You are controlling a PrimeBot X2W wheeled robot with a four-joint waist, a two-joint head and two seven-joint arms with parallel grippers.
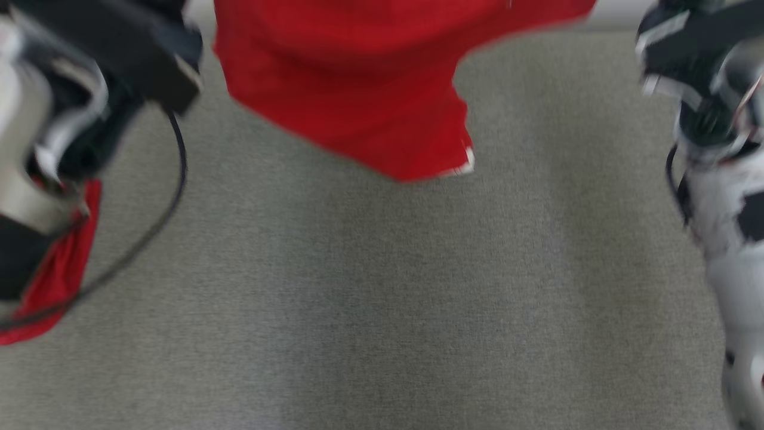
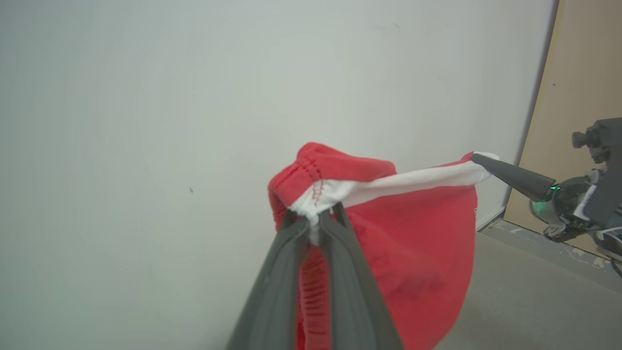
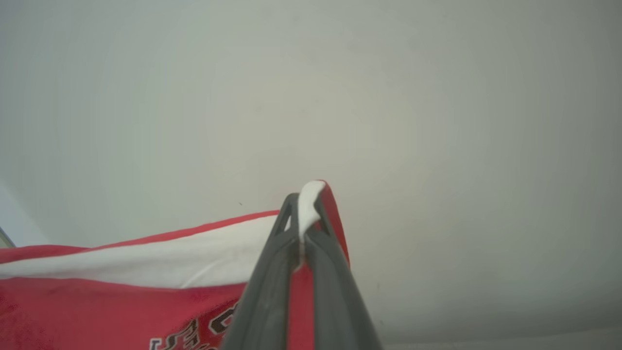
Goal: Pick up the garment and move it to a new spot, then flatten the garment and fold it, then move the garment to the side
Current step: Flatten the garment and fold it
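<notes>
Treat the red garment (image 1: 358, 89) as a light, limp knit. It has no stiffness of its own, so it will sag, swing and crease wherever you leave it unsupported. It is not fragile, but smooth fabric can creep out of a narrow pinch. Take hold at the white band (image 2: 413, 182) along its top edge, where the doubled, stitched cloth gives the firmest purchase.

The garment hangs in the air between the two arms, over the far middle of the grey surface (image 1: 382, 298). A further fold of red cloth shows below the left arm at the near left. The head view is blurred, so you cannot tell whether the lowest corner touches the surface.

The left gripper (image 2: 317, 214) is closed on a gathered bunch of the band, with red cloth trailing down between its fingers. The right gripper (image 3: 305, 214) is closed tight on the other end of the band, which runs taut between the two. Black printed lettering (image 3: 214, 325) shows on the panel below the band.

The task involves no container. Lay the garment on the open surface. A pale wall (image 2: 146, 97) stands behind the garment, with a beige panel (image 2: 583, 97) to its right.
</notes>
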